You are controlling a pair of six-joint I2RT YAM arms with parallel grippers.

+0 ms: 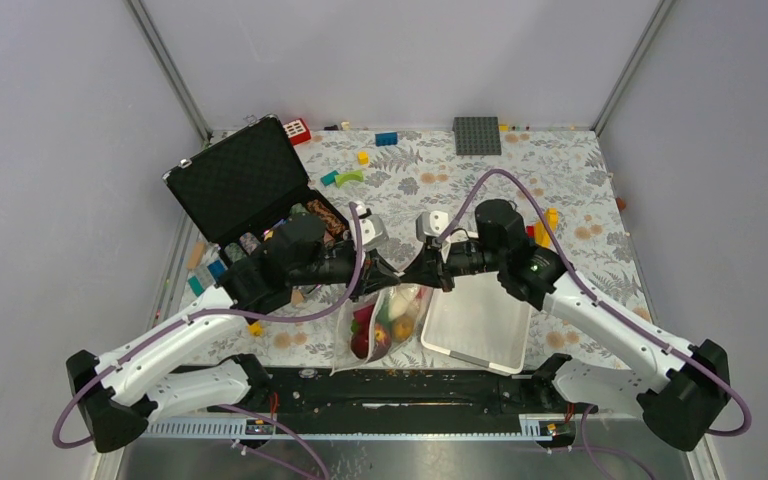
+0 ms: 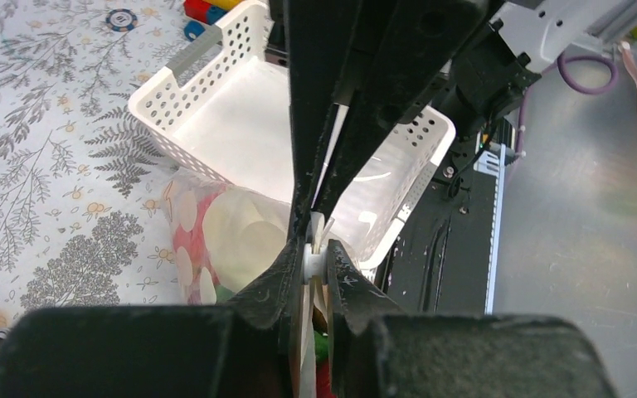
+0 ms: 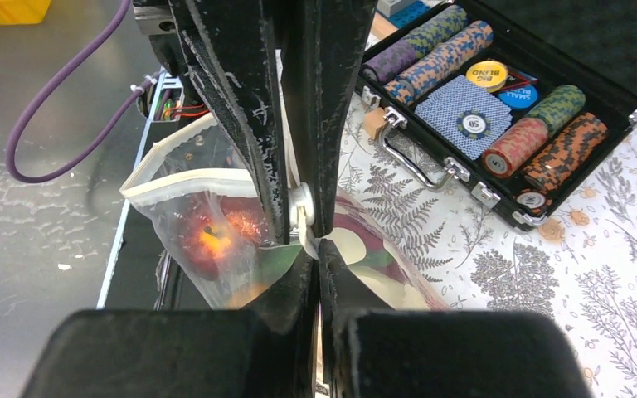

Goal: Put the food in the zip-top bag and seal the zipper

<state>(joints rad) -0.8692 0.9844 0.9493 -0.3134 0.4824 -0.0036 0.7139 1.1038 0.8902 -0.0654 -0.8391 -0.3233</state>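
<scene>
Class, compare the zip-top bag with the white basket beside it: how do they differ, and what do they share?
The zip-top bag is clear and floppy; the white basket is opaque and perforated. The bag holds toy food; the basket is empty. The left pincer and right pincer pinch the bag's mouth; neither grips the basket. Both are side by side.

The bag (image 3: 184, 217) is clear, glossy, crinkled plastic film. The basket (image 2: 191, 149) is white, smooth, perforated hard plastic. The case (image 1: 245, 180) has matt black textured foam lining.
</scene>
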